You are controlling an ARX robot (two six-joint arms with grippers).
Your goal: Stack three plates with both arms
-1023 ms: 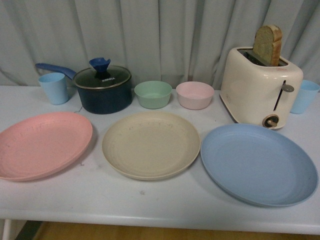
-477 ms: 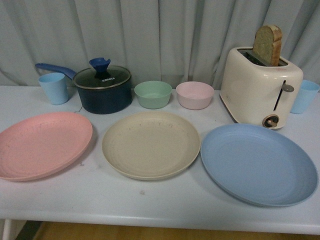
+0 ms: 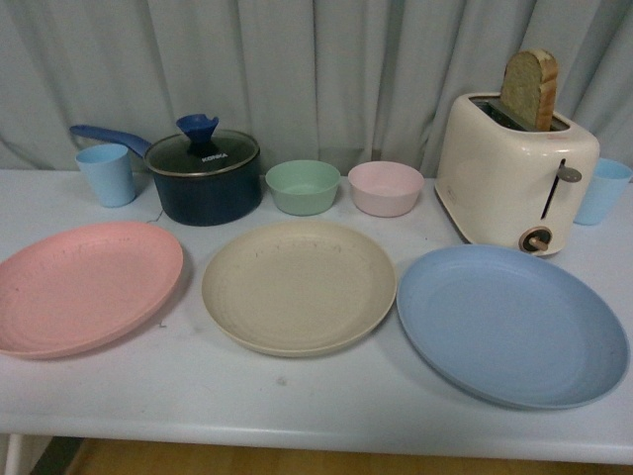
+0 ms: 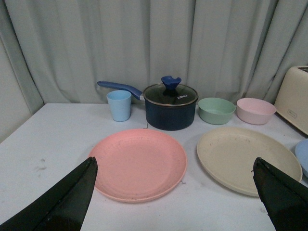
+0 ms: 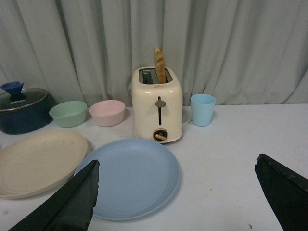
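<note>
Three plates lie side by side along the table's front: the pink plate [image 3: 84,287] at left, the beige speckled plate [image 3: 299,285] in the middle, the blue plate [image 3: 510,324] at right. None overlaps another. Neither arm shows in the front view. In the left wrist view my left gripper [image 4: 174,166] is open, held back from the pink plate [image 4: 138,163] and the beige plate [image 4: 248,158], nothing between its fingers. In the right wrist view my right gripper [image 5: 176,166] is open, back from the blue plate [image 5: 131,177], with the beige plate [image 5: 38,161] off to one side.
Behind the plates stand a light blue cup [image 3: 106,173], a dark blue lidded saucepan [image 3: 203,178], a green bowl [image 3: 303,186], a pink bowl [image 3: 386,188], a cream toaster [image 3: 514,178] with a bread slice [image 3: 531,87], and another blue cup [image 3: 600,190]. A curtain hangs behind.
</note>
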